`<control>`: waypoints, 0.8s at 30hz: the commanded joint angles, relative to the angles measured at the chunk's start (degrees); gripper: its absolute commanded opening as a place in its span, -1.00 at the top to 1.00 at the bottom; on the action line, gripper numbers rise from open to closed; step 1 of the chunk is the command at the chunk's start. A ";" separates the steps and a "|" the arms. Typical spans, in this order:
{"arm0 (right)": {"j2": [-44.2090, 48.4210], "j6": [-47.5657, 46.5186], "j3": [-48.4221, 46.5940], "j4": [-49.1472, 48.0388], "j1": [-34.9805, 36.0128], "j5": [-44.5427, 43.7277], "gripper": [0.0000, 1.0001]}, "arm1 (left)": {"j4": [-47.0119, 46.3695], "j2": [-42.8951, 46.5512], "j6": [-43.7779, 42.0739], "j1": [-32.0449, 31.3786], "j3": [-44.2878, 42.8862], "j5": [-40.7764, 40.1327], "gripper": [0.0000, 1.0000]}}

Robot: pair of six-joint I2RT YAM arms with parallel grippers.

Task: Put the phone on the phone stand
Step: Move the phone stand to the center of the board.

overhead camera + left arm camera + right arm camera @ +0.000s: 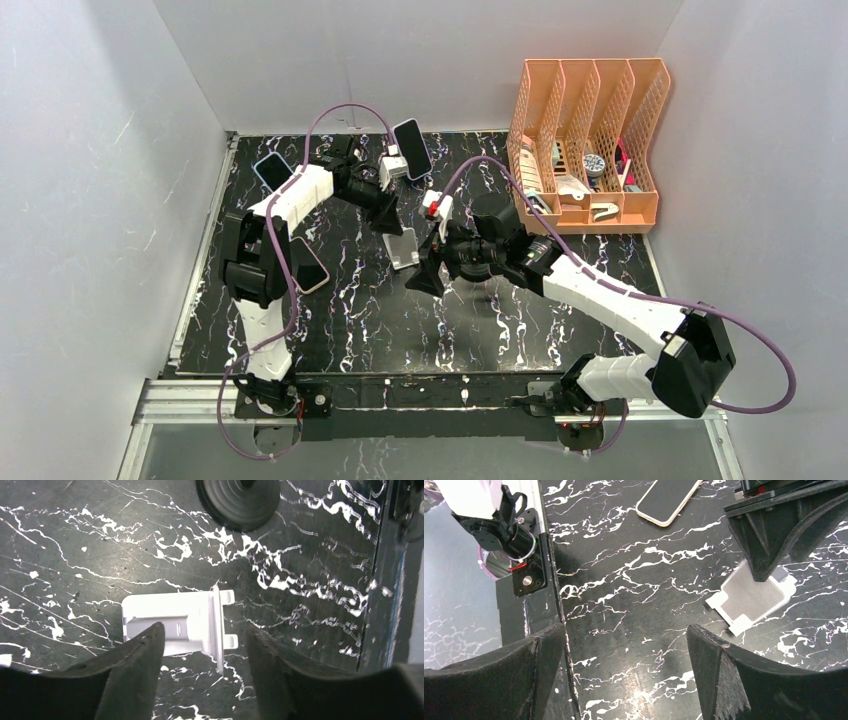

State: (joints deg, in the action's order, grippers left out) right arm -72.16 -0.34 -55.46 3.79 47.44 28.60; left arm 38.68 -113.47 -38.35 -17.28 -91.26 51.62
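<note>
The phone stand [403,248] is seen lying on the black marbled desk [500,330], near the middle and a little toward the back. In the left wrist view it appears as a white plastic piece [175,620] with two small tabs on its right end. The left hand [205,630] is held just above the stand, with its fingers [135,650] parted to a moderate gap. One fingertip overlaps the stand's lower edge in that view, while the other is seen clear of the tabs. Nothing is gripped.

From above, the left hand [388,212] is found just behind the stand. The right hand [425,275] is placed just beside the stand's near right corner. In the right wrist view the right hand [625,630] is spread wide, with only bare desk between its fingers.

The phone [308,265] is left flat on the desk, screen up, close to the left arm's lower link and well apart from the stand. It is shown with a pale rim [669,500] in the right wrist view. A second phone [272,170] is found at the far left corner. A third phone [412,148] is seen near the back edge; it is propped up, not lying flat. An orange mesh file organiser [640,90] is stood at the far right, with small items held in its compartments.
</note>
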 commanded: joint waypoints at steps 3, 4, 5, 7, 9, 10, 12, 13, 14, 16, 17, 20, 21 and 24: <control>-0.86 2.92 0.96 -4.10 0.37 -5.85 -0.97 | -0.98 5.80 0.38 -0.04 0.50 -3.84 -0.90; -0.58 3.24 1.51 -5.88 0.45 -6.34 -0.97 | -0.89 6.68 0.30 0.19 0.55 -5.21 -0.96; -0.07 3.35 2.18 -7.64 0.71 -6.86 -0.97 | -0.48 7.67 0.22 0.78 0.38 -6.17 -0.97; 1.44 3.52 3.72 -12.18 1.85 -7.66 -0.97 | 0.08 10.14 1.36 3.29 -0.33 -6.99 -0.97; 1.33 3.57 3.68 -15.08 3.98 -8.58 -0.97 | -1.20 13.81 4.91 7.51 -0.22 -7.49 -0.97; 0.37 3.59 2.80 -15.57 5.44 -9.85 -0.97 | -2.88 16.18 7.79 10.42 0.63 -7.84 -0.97; -2.68 3.13 -0.43 -15.19 10.77 -15.17 -0.97 | -11.84 22.27 18.22 16.28 5.80 -8.66 -0.97; -4.66 2.19 -2.29 -15.03 13.29 -18.18 -0.97 | -17.25 25.56 23.53 19.63 9.40 -8.97 -0.97; -6.84 1.50 -3.88 -15.34 15.59 -20.87 -0.97 | -24.24 29.21 28.31 22.22 13.56 -9.99 -0.97; -12.47 1.39 -8.76 -15.05 19.06 -25.60 -0.97 | -31.71 35.36 38.71 26.20 20.85 -15.52 -0.97; -15.87 1.78 -11.67 -13.82 20.26 -27.19 -0.97 | -32.97 37.76 42.48 27.53 23.55 -20.02 -0.97; -26.72 3.21 -22.40 -6.84 22.85 -33.16 -0.97 | -28.71 40.95 54.64 29.95 27.24 -38.29 -0.97; -30.08 4.04 -26.43 -4.62 23.24 -34.80 -0.97 | -26.30 40.55 56.38 30.97 27.42 -39.59 -0.97; -39.23 5.13 -36.58 1.22 24.32 -37.47 -0.97 | -23.88 40.17 59.44 32.58 30.21 -38.85 -0.97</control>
State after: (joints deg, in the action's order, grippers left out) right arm -103.28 3.05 -81.47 -2.90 70.94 -0.03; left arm 11.99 -71.83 8.78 13.58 -65.25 21.08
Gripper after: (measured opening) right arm 0.985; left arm 0.983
